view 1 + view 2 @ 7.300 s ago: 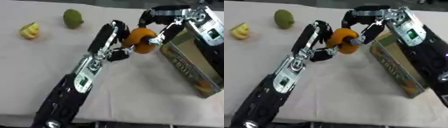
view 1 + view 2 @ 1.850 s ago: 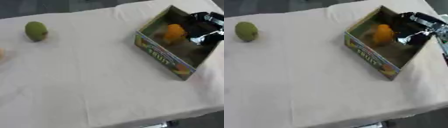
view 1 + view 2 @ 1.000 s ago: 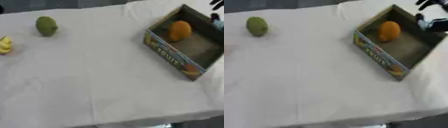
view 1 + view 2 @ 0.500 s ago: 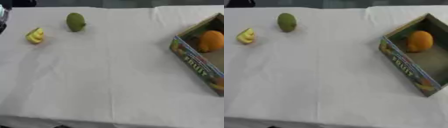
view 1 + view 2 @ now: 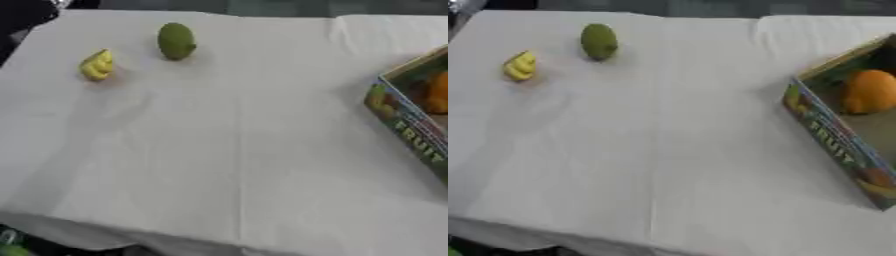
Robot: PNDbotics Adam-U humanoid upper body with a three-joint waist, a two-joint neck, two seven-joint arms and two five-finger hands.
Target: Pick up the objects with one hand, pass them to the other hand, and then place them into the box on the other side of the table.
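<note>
White cloth covers the table, on which two fruits remain at the far left: a small yellow fruit and, just beside it, a green fruit. At the right edge, the printed box is shown with an orange fruit already lying inside it. A dark shape at the upper left corner of the left eye view may belong to the left arm, but no hand can be made out, so the state of either hand cannot be told.

Risks judged from this layout: the green fruit, being rounded, could be rolled away by a glancing touch. The yellow fruit, being small and lobed, could slip during the hand-to-hand pass. The two lie close enough that reaching for one could knock the other. At the box, a low approach could catch the near wall and shift it toward the table edge.
</note>
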